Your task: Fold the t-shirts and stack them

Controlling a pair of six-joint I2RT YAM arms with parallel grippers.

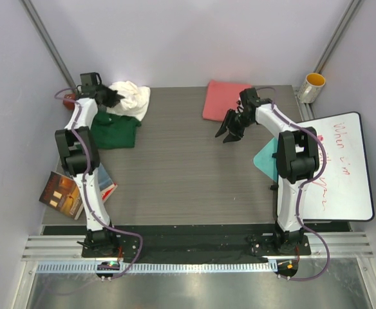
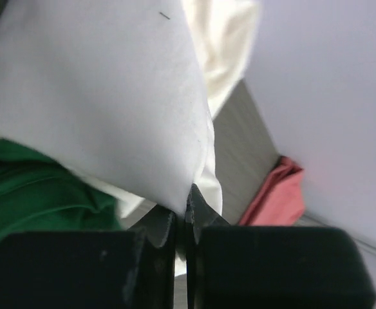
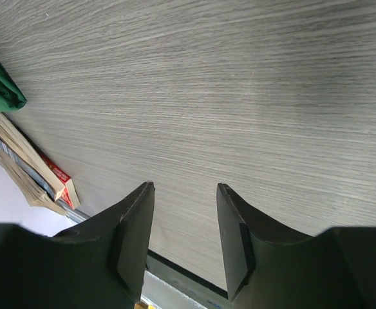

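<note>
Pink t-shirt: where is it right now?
Top view: the pink t-shirt lies flat at the far edge of the table, right of centre, just beyond the open right end effector; the white t-shirt is at far left.

A: We count three plain colours: a white t-shirt (image 1: 133,96), a dark green t-shirt (image 1: 116,131) and a coral-pink t-shirt (image 1: 221,101).
B: We agree. We also see the table (image 1: 181,174) as grey with fine wood-grain streaks, and the sheet (image 1: 265,159) as teal.
A: We'd add the cup (image 1: 314,82), yellow inside, the whiteboard (image 1: 346,174) with red handwriting, and the books (image 1: 65,192), brown-orange and red.
</note>
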